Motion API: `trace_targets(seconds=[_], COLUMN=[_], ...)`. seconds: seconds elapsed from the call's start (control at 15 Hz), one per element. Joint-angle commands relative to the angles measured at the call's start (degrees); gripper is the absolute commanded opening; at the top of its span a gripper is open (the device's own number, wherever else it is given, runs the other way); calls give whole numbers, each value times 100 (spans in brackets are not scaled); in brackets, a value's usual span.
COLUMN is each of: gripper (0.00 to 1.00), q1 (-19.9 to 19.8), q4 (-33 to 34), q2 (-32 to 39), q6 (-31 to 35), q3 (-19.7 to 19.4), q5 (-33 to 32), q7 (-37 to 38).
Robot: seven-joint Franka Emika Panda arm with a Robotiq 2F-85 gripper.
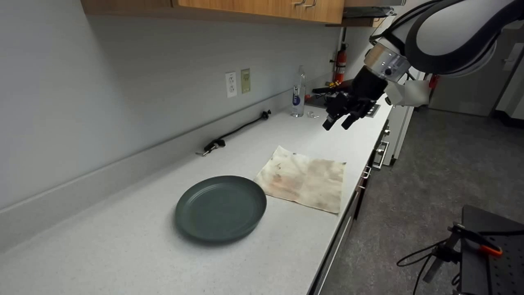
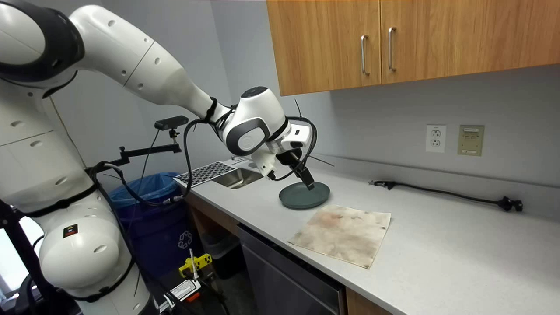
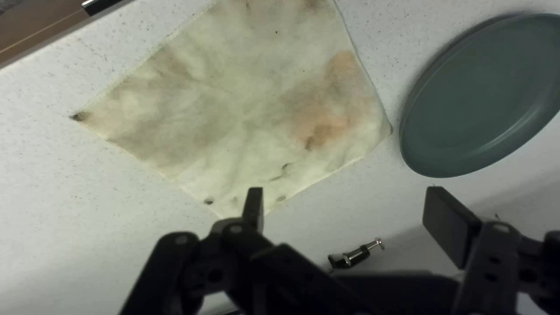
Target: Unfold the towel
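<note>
Since the cream towel point(image 3: 253, 100) (spread flat) lies clear below your wide-parted, empty Robotiq gripper point(image 3: 344, 206), you can probably retreat.

In an exterior view, the towel point(image 1: 305, 180) lies on the counter point(image 1: 123, 254), just right of the plate point(image 1: 221, 209); behind both stands the bottle point(image 1: 299, 96); the hand point(image 1: 337, 123) hangs above the counter.

Kitchen, with sink point(image 2: 237, 177), wall cabinets point(image 2: 413, 41)

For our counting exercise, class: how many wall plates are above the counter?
2: the white outlet and, right of it in both exterior views, the beige wall plate. Others may be hidden.
</note>
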Motion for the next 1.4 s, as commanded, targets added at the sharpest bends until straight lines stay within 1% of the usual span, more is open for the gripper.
trace_targets(seconds=[0.0,0.13,0.27,0.33,0.53,1.33], gripper=[100,100,100,100,100,100], q1=[118,135,162,53,83,83], q4=[-277,-329,-403,-177,-250,-251], q2=[-314,-349,-366,-157,-185,-188], q6=[351,516,687,460,559,560], q3=[-90,-61,-12,0,8,8], q5=[411,463,478,256,257,257], q7=[-514,-574,-480,-332,-332,-332])
